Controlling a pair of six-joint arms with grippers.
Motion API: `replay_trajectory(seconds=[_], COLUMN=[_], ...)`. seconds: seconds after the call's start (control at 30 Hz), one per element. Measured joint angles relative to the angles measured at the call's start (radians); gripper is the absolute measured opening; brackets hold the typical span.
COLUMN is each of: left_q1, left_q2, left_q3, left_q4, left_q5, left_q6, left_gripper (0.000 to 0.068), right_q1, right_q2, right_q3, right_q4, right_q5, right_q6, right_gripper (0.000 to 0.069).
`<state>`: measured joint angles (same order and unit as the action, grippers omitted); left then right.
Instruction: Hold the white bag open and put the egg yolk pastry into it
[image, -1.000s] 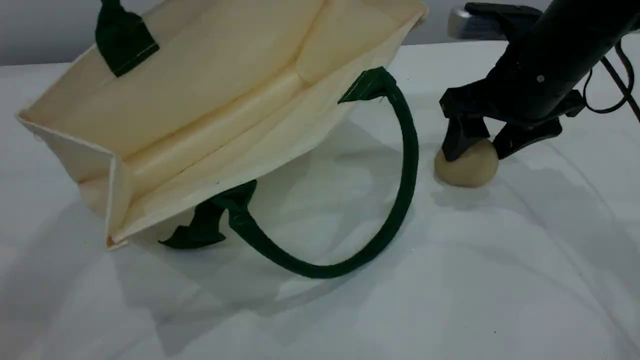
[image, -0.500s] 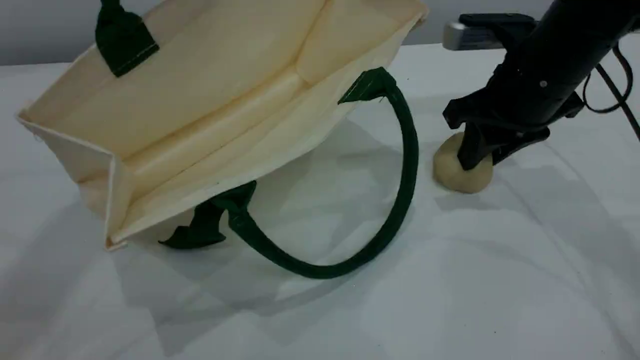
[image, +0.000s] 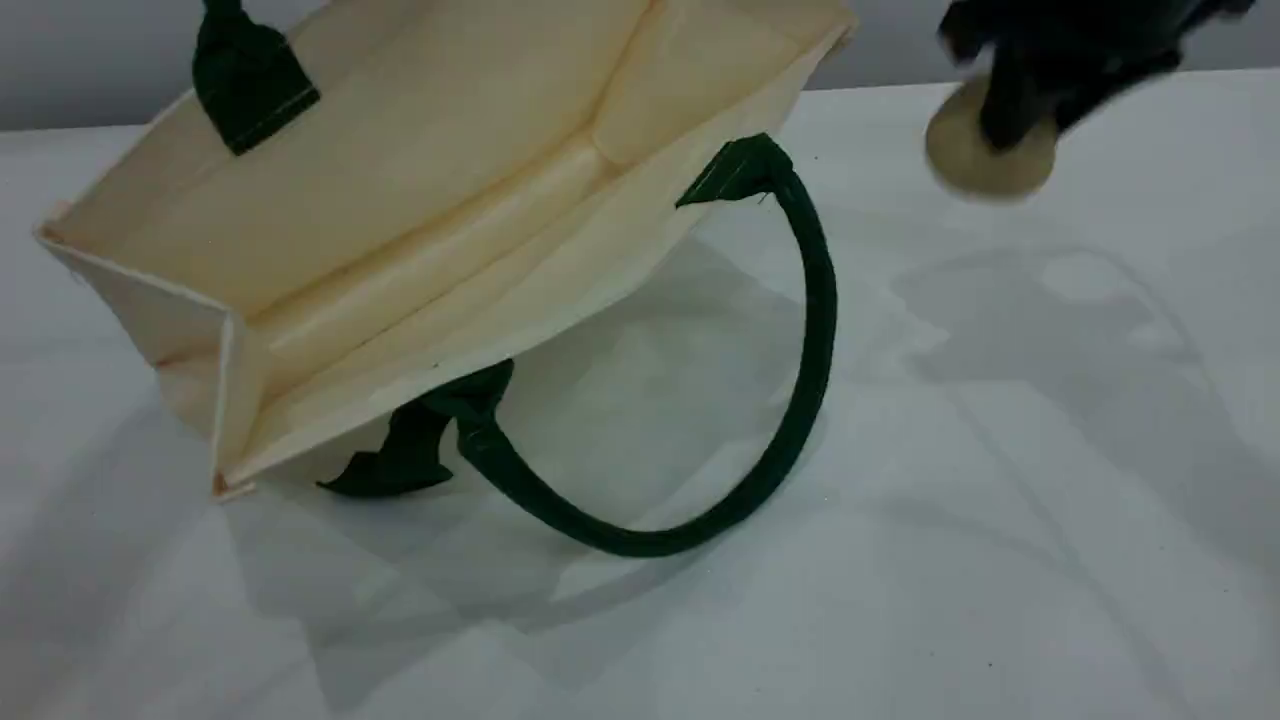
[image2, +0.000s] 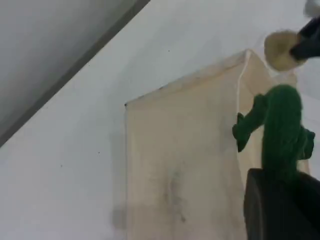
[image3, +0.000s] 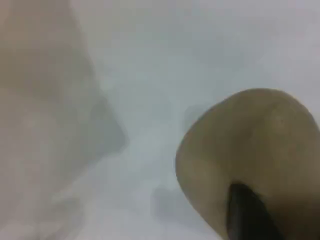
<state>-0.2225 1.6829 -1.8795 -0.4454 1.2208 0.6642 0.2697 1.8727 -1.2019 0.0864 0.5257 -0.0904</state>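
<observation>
The white bag (image: 420, 200) hangs tilted with its mouth open toward the camera. Its upper green handle (image: 250, 90) runs out past the top edge. The lower handle (image: 810, 330) loops down onto the table. In the left wrist view, my left gripper (image2: 280, 210) is shut on the green handle (image2: 282, 130) above the bag (image2: 180, 165). My right gripper (image: 1030, 125), blurred at the top right, is shut on the tan egg yolk pastry (image: 965, 160), which is off the table and to the right of the bag. The right wrist view shows the pastry (image3: 250, 150) against a fingertip (image3: 247, 212).
A white cloth-covered table (image: 900, 500) lies under everything, with soft wrinkles and the bag's shadow on it. A grey wall runs behind the table's far edge.
My right gripper closed on the pastry where it sat on the table, then lifted it up and slightly right. The bag and its handles stayed where they were.
</observation>
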Motion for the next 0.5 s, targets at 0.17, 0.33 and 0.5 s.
replay_trajectory(seconds=[0.17,0.33,0.5], left_q1=[0.000,0.000,0.000], left_q2=[0.000,0.000,0.000], left_q3=[0.000,0.000,0.000], left_q4=[0.001,0.001,0.001], left_q5=[0.000,0.000,0.000], left_q6=[0.000,0.000,0.000], left_gripper=[0.0087,0.0087,0.0087], right_q1=[0.000,0.026,0.105], right_q2=[-0.158,-0.328,-0.472], right_q3=[0.000,0.007,0.069], right_q4=[-0.064,-0.035,-0.026], right_q5=[-0.004,0.021,0.007], right_q6=[0.063,0.064,0.064], right_gripper=[0.0197,0.0197,0.0194])
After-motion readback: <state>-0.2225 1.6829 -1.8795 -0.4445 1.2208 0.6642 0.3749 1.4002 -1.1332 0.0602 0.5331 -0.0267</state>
